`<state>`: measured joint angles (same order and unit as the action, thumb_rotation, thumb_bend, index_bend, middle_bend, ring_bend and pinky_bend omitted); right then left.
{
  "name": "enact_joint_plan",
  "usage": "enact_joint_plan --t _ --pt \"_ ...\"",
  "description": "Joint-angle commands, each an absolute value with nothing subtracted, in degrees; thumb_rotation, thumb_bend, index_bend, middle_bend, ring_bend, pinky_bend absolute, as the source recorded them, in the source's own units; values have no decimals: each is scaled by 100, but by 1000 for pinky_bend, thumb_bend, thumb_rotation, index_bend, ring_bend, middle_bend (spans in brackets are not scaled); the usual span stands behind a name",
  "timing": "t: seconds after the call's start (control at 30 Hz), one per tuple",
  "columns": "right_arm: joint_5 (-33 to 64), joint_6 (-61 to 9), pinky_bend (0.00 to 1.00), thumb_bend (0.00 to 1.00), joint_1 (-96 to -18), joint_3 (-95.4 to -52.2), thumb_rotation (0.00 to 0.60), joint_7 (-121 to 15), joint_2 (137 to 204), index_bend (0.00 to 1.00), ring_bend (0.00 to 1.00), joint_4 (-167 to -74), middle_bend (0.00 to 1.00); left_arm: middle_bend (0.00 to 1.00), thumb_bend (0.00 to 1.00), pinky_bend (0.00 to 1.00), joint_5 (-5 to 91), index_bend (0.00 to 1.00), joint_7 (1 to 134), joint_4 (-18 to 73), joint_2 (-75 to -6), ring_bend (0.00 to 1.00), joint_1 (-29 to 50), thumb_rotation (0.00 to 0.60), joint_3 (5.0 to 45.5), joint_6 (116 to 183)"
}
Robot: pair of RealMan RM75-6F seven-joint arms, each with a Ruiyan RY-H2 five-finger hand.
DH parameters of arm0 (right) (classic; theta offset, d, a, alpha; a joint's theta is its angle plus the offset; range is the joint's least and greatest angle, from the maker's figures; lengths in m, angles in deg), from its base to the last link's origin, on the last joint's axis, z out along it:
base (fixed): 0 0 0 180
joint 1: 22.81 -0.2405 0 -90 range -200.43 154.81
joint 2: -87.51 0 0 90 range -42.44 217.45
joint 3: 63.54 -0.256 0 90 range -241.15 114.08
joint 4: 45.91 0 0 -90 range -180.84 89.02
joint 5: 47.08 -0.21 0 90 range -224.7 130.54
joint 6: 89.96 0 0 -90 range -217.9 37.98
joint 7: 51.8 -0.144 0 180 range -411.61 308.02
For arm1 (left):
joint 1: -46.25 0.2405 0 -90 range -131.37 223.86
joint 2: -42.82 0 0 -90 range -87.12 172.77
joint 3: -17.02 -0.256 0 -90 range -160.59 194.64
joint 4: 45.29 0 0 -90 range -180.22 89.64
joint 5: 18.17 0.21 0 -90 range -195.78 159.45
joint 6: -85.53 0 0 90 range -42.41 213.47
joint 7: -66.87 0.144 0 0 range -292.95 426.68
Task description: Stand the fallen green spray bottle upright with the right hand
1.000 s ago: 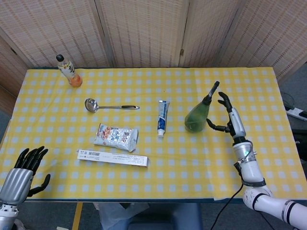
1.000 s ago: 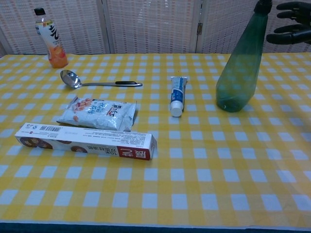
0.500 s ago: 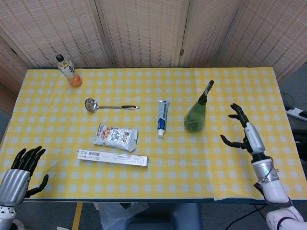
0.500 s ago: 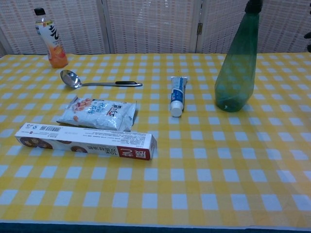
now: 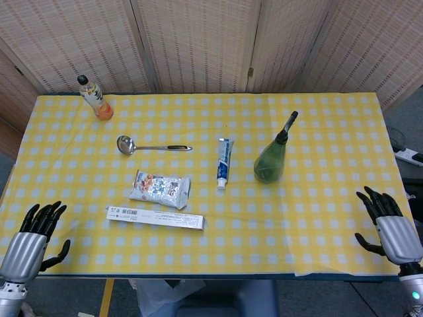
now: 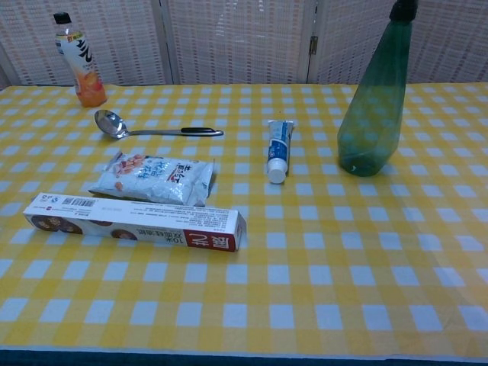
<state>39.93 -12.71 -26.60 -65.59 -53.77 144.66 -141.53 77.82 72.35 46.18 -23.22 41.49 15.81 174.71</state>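
The translucent green plastic spray bottle (image 5: 271, 160) stands upright (black nozzle on top), well apart from the empty, spread-fingered right hand (image 5: 391, 230).

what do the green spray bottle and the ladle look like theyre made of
Green spray bottle: likely translucent green plastic, since the checked cloth shows faintly through its base; black plastic-looking nozzle. Ladle: polished metal bowl, mirror-like with bright highlights; the dark handle end may be plastic.

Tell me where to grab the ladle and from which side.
Probably the ladle's thin dark handle end, fingers coming down from above. It lies flat, bowl left, handle pointing right, with bare cloth around the handle and the snack bag nearer the front.
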Motion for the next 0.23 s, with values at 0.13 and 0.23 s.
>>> enact_joint_plan --t 0.13,0.23 --pt "3923 -558 0 337 -2207 -6429 600 -4778 14675 0 0 -14132 0 101 504 24 7762 0 7398 4625 -2388 111 4147 448 1573 17423" --pt "3925 -581 0 337 -2223 -6423 600 -4745 14709 0 0 -14084 0 101 504 22 7751 0 7409 4637 -2392 111 4133 448 1571 17387"
